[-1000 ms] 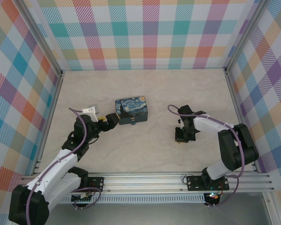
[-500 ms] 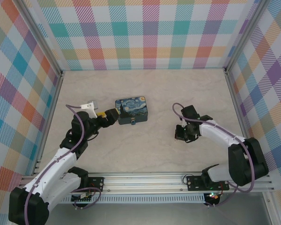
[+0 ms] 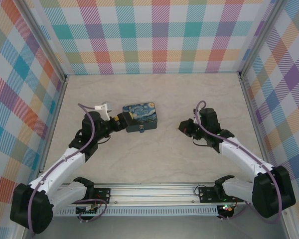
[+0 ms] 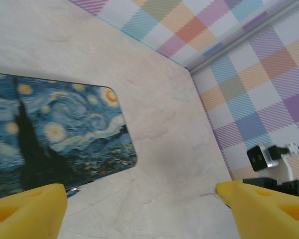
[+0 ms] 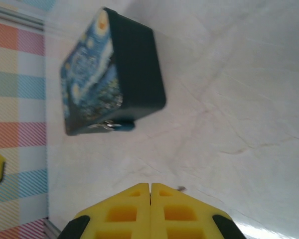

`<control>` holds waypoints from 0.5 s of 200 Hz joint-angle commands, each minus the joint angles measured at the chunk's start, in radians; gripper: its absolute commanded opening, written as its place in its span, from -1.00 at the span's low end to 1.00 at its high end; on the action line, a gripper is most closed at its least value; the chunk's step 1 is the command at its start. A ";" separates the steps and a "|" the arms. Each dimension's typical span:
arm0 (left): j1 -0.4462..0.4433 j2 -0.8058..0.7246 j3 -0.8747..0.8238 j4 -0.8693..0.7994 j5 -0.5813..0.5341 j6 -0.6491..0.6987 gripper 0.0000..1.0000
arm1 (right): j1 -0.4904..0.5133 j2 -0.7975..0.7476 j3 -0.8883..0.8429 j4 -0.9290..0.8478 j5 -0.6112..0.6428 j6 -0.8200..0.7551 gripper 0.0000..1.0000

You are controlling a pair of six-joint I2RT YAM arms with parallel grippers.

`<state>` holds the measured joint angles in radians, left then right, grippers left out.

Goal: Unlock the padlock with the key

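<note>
Two grippers either side of box (image 3: 141, 114): L gripper (image 3: 120, 122) spread wide, R gripper (image 3: 182, 126) pinched together, grey speck (image 5: 181, 188) at its tips too small to ID. Blue padlock (image 5: 120, 124) at box front edge.

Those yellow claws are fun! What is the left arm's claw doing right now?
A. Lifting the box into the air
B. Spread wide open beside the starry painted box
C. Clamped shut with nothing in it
B. The left wrist view shows the left gripper with its yellow fingers far apart, and the painted box lies flat just ahead, next to one of them.
</note>
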<state>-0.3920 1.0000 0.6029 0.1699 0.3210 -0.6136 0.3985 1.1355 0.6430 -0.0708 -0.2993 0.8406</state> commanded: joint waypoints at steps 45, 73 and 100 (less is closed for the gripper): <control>-0.150 0.201 0.141 0.096 0.011 -0.108 0.52 | 0.020 -0.011 0.010 0.210 -0.076 0.118 -1.00; -0.172 0.316 0.230 0.008 0.001 -0.320 0.41 | 0.023 0.001 0.020 0.221 -0.082 0.083 -1.00; -0.198 0.401 0.270 0.038 0.021 -0.510 0.26 | 0.026 0.037 0.029 0.253 -0.099 0.068 -1.00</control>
<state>-0.5652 1.3537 0.8314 0.2008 0.3294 -0.8940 0.4160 1.1431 0.6430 0.1162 -0.3622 0.9310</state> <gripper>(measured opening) 0.662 0.059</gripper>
